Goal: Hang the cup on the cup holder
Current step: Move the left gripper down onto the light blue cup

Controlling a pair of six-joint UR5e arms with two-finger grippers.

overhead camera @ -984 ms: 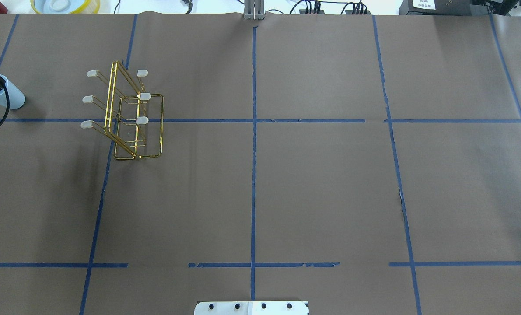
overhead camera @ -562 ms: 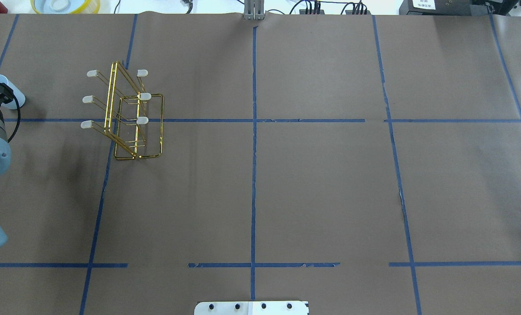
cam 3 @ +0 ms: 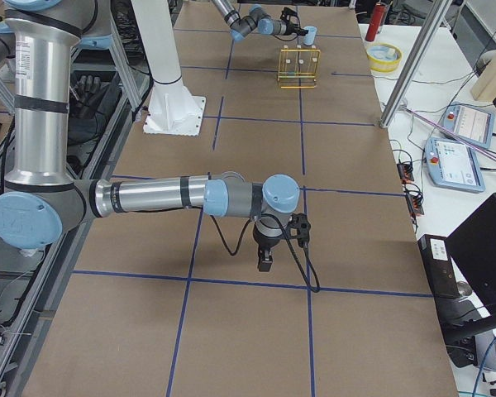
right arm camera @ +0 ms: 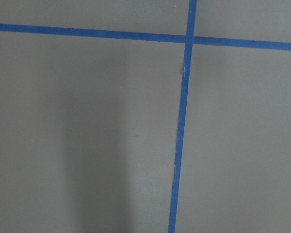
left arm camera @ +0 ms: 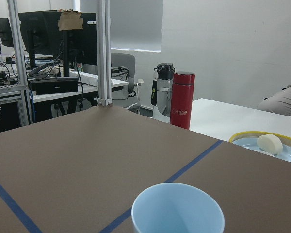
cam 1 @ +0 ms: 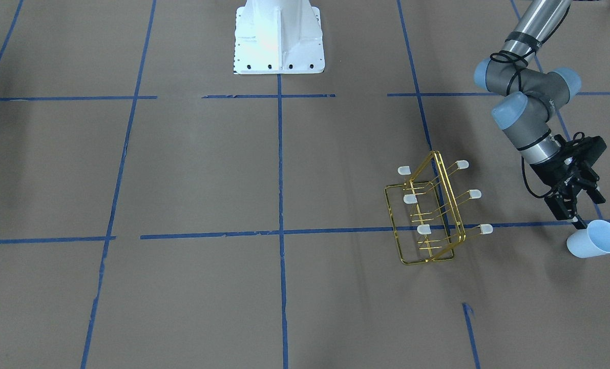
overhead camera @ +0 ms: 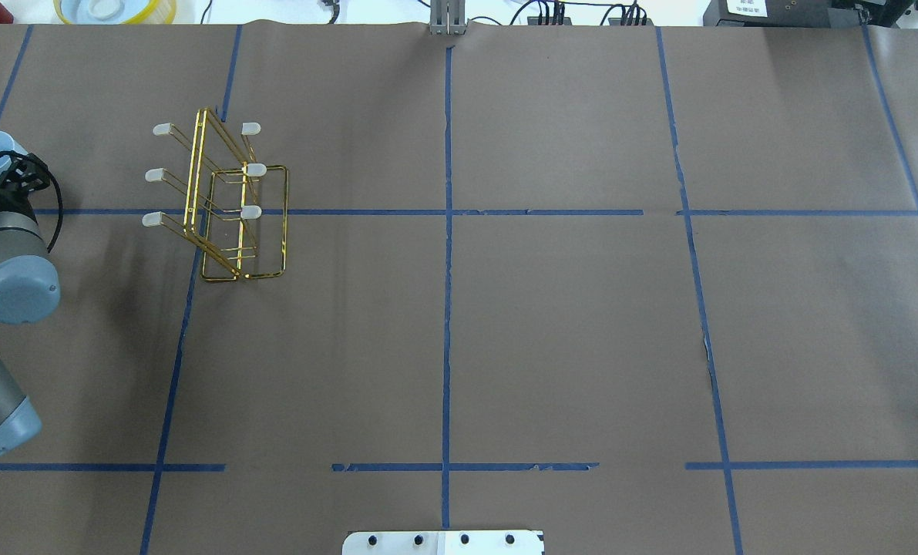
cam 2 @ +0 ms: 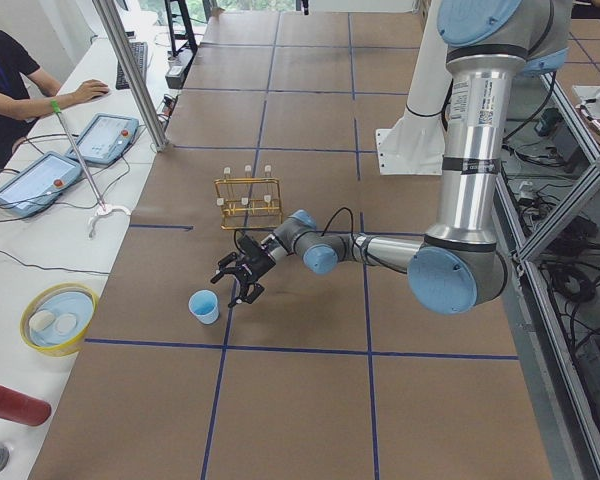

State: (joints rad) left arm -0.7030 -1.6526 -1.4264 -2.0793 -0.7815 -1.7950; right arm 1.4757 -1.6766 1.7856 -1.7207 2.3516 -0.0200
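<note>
The left gripper (cam 1: 588,211) has its jaws spread wide with nothing in them. The cup (cam 1: 593,239) stands mouth-up right at its fingertips, so close I can't tell if one finger is already touching the wall. I'd get a finger on each side of the cup before squeezing, because a light tapered tumbler like that will probably skid or tip if one side hits first. The cup holder (cam 1: 449,199) sits well off to the gripper's right, so grab low enough to leave the mouth free for a prong.

cup (cam 1: 594,239): smooth, pale blue plastic
cup holder (cam 1: 433,215): shiny gold metal wire, dull whitish tips
table (overhead camera: 566,324): dull brown paper, a little wrinkled
tape lines (overhead camera: 446,308): blue, smooth
</note>
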